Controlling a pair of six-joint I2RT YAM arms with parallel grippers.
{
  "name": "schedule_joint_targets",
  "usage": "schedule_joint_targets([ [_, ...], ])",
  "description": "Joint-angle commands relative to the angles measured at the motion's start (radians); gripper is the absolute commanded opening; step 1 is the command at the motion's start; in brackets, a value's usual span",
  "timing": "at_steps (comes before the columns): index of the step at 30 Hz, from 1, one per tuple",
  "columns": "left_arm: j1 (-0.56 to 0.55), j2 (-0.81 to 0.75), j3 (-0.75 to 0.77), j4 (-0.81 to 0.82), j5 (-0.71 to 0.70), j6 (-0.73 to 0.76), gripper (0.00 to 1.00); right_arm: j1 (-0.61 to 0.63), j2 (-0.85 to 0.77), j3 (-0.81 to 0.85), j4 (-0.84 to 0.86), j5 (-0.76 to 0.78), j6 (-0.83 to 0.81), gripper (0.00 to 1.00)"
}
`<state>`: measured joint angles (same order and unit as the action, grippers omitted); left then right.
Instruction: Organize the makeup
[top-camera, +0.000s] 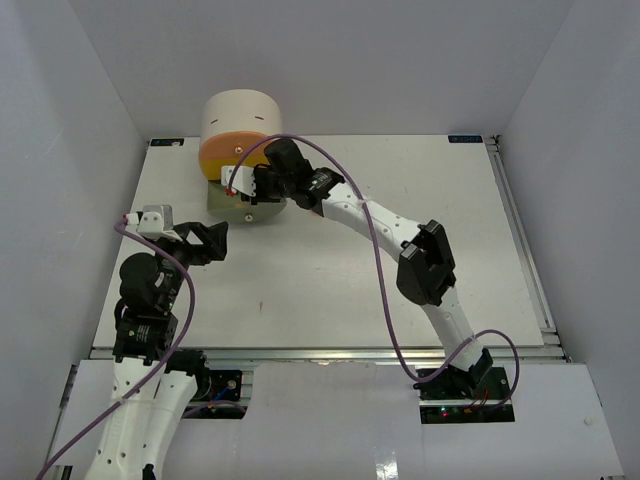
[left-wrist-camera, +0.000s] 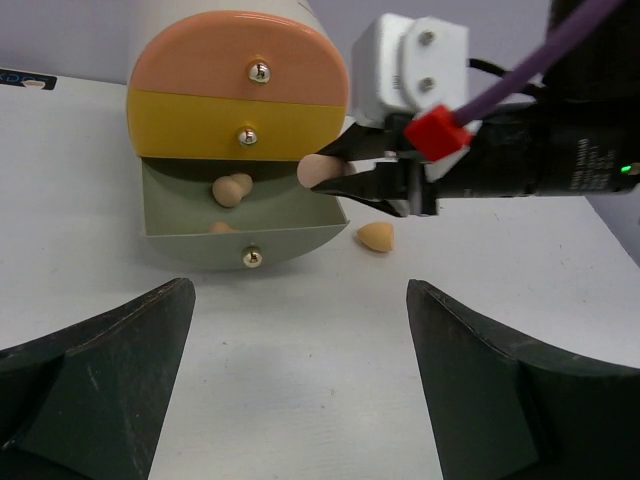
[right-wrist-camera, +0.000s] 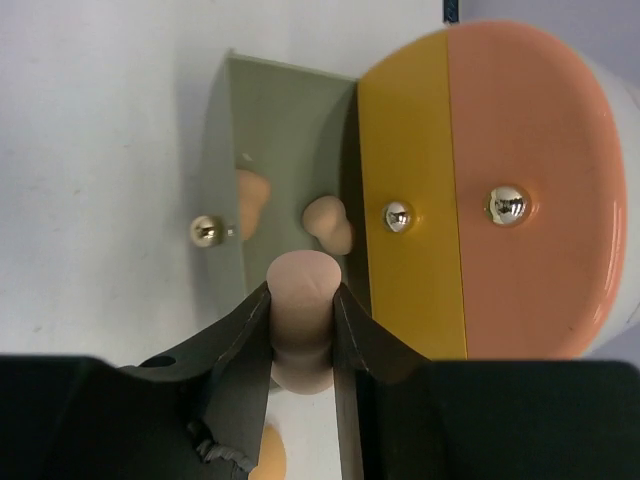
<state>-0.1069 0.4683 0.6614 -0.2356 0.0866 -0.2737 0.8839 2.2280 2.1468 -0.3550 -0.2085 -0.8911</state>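
Note:
My right gripper (right-wrist-camera: 303, 292) is shut on a tan egg-shaped sponge (right-wrist-camera: 303, 272), held just above the pulled-out green drawer (right-wrist-camera: 290, 120) of the round drawer unit (top-camera: 240, 120). In the left wrist view that held sponge (left-wrist-camera: 318, 170) pokes out of the right gripper (left-wrist-camera: 350, 165) at the drawer's right rim. A second sponge (left-wrist-camera: 232, 188) lies inside the drawer, and a third (left-wrist-camera: 222, 228) shows partly behind the drawer front. One more sponge (left-wrist-camera: 377, 237) lies on the table right of the drawer. My left gripper (left-wrist-camera: 300, 300) stands open and holds nothing, high over the table facing the drawers.
The orange (left-wrist-camera: 240, 60) and yellow (left-wrist-camera: 240, 125) drawer fronts above the green one are closed. White walls enclose the table (top-camera: 420, 200) on three sides. A purple cable (top-camera: 380, 260) loops along the right arm.

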Motion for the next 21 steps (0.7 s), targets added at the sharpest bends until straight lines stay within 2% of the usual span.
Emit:
schedule_joint_targets([
  [1, 0.006, 0.004, -0.003, -0.001, -0.018, 0.004, 0.98, -0.005, 0.093, 0.032, 0.263, 0.127, 0.091, 0.42],
  [8, 0.015, 0.009, -0.003, 0.001, -0.015, 0.002, 0.98, -0.01, 0.163, 0.022, 0.392, 0.202, 0.086, 0.6],
  [11, 0.016, 0.009, -0.003, -0.001, -0.011, 0.002, 0.98, -0.019, 0.148, 0.005, 0.397, 0.203, 0.104, 0.84],
  [14, 0.016, 0.007, -0.005, -0.001, -0.008, 0.001, 0.98, -0.035, 0.087, -0.049, 0.391, 0.174, 0.143, 0.98],
  [18, 0.019, 0.005, -0.004, 0.002, 0.0, 0.001, 0.98, -0.089, -0.004, -0.099, 0.31, 0.089, 0.286, 0.96],
  [21, 0.019, 0.003, -0.003, 0.004, 0.006, 0.001, 0.98, -0.167, -0.053, -0.128, 0.222, -0.08, 0.416, 0.96],
])
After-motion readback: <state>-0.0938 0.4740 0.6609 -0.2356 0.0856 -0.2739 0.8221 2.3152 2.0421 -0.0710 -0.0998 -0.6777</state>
